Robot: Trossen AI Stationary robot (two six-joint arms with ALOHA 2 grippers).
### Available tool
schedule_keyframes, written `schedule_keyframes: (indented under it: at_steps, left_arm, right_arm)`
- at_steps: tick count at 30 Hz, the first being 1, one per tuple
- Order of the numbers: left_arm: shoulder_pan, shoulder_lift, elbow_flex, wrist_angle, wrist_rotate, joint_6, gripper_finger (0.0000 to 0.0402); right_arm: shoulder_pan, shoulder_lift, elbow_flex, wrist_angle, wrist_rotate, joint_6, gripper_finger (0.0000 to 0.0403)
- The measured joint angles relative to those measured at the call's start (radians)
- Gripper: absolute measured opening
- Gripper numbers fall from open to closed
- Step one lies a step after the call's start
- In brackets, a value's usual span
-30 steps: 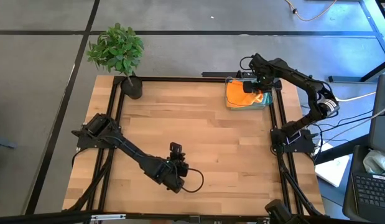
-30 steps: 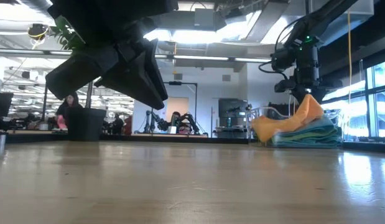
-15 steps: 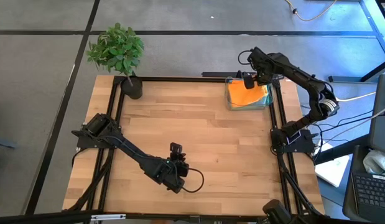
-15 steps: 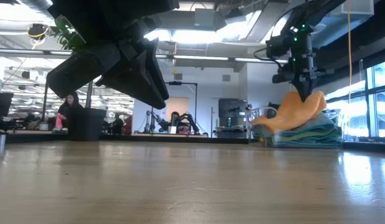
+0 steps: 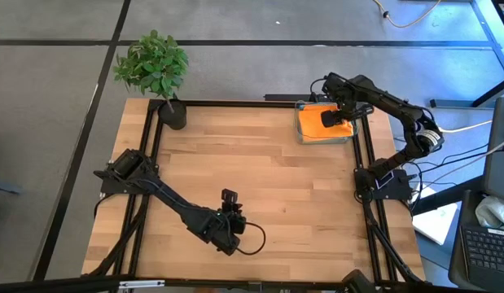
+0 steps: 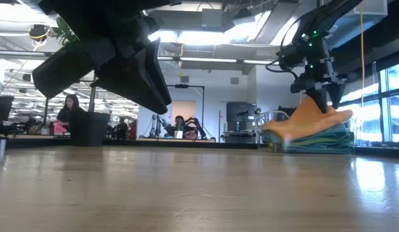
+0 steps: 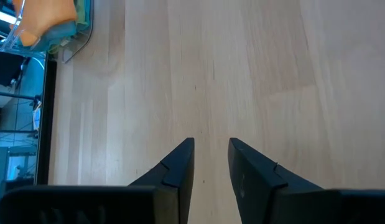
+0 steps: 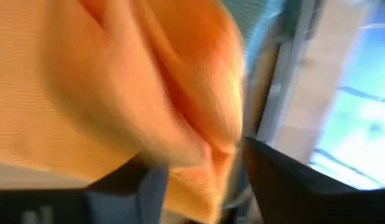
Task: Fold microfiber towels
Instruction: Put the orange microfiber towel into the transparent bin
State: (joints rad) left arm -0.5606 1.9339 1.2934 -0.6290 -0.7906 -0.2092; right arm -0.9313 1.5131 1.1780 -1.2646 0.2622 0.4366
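An orange towel (image 5: 317,122) lies on top of a stack of teal and blue towels (image 6: 321,138) in a clear bin (image 5: 301,135) at the table's far right corner. Part of it stands up in a peak (image 6: 313,108). My right gripper (image 6: 324,98) points down into that peak, open, with orange cloth (image 8: 148,93) bulging between its fingers. My left gripper (image 7: 211,147) hovers open over bare wood near the table's front middle (image 5: 229,197), with nothing between its fingers. My right gripper comes from above, pointing down. Its two spread fingers (image 8: 285,180) stand either side of a raised fold of the orange towel (image 8: 204,155). The cloth lies against their inner sides. The rest of the towel rests on the stack in the bin.
A potted plant (image 5: 158,69) stands at the far left corner. Black frame rails (image 5: 151,163) run along the table's edges. Bare wood (image 5: 268,179) stretches between the bin and my left gripper. Beyond the table, a person (image 6: 70,113) sits in the room.
My right gripper shut on the orange towel and drew it up into a peak over the bin. It then shifted a little toward the table's right edge, rolled its wrist and opened. The orange towel has spread over the stack, covering the teal that showed before.
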Motion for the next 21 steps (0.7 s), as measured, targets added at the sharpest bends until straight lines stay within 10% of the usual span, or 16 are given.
schedule_keyframes:
  at_steps: [9, 21]
  left_arm:
    - [0.005, 0.000, 0.000, 0.017, 0.000, 0.005, 0.0091]
    - [-0.006, 0.000, 0.000, 0.018, 0.000, -0.006, 0.0091]
  right_arm:
    - [0.132, -0.030, 0.109, -0.034, 0.379, 0.003, 0.0277]
    - [0.119, -0.030, -0.048, 0.242, 0.275, 0.002, 0.0224]
